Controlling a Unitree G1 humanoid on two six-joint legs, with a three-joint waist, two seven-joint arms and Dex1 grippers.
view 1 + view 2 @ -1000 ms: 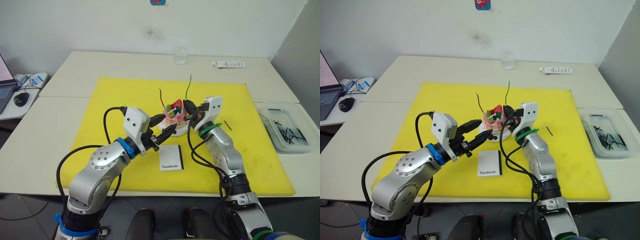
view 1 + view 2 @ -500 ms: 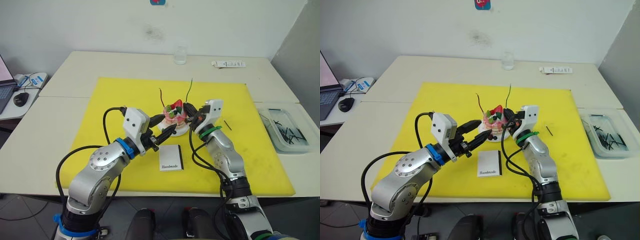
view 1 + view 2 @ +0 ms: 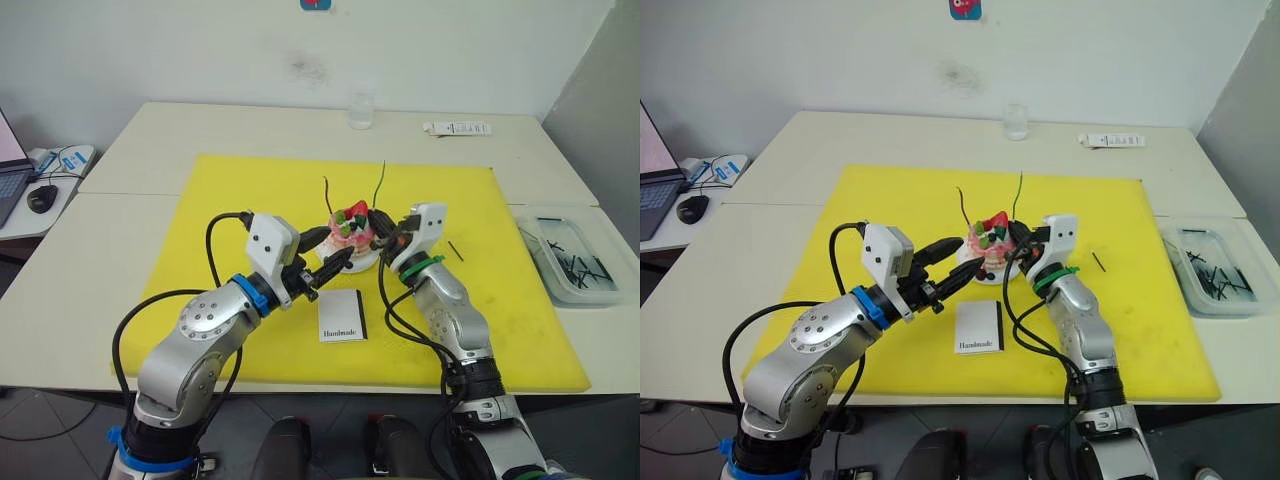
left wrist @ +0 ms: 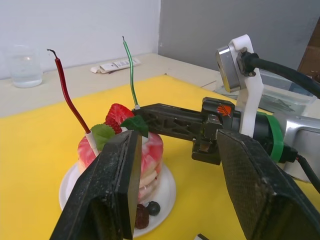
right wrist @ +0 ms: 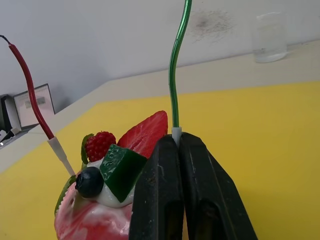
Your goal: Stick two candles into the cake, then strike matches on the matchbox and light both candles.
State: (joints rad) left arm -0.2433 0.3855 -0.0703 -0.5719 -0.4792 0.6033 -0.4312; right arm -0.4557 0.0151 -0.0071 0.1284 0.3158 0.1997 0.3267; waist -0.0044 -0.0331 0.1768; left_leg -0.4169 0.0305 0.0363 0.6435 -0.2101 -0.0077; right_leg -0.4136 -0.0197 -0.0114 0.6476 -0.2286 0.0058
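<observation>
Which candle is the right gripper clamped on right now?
The green candle. The right gripper is shut on its pale base above the cake. The dark red candle stands apart, stuck in the cake's other side, with nothing holding it.

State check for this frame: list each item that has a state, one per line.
red candle: stuck in the cake, leaning, unlit.
green candle: upright over the cake, pinched at its pale base, unlit.
right gripper: shut on the green candle.
left gripper: open, beside the cake.
cake: on its plate.
matchbox: flat on the yellow mat, closed.
</observation>
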